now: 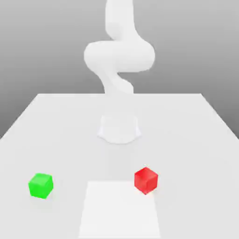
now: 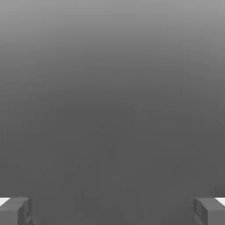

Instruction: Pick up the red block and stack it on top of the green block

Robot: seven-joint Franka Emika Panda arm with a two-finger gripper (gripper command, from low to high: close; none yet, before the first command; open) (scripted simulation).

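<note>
Evidently the gripper (image 2: 112, 212) is standing released, its two fingers parting widely in the hand view with nothing sitting between them. Beyond it, the arm (image 1: 119, 56) is rising pale against the grey backdrop, running off past the top edge of the exterior view. Farther out, the red block (image 1: 146, 180) is resting on the tabletop (image 1: 196, 154), toward the exterior view's right, overlapping a corner of the whiter patch (image 1: 120, 210). Well apart from it, toward the exterior view's left, the green block (image 1: 41, 186) is sitting on the same surface.

Judging by its crisp edges and plain faces, the red block is probably going to behave as something light and stiff, taking a firm squeeze without denting, though its glossy sides may be a little slippery. Since it is standing turned, the gripper is likely needing to line up with two opposite upright faces, gripping around mid-height and keeping the underside free for stacking. Both blocks are hiding their undersides and far faces, and the arm's pale lower part is blending into the tabletop.
</note>
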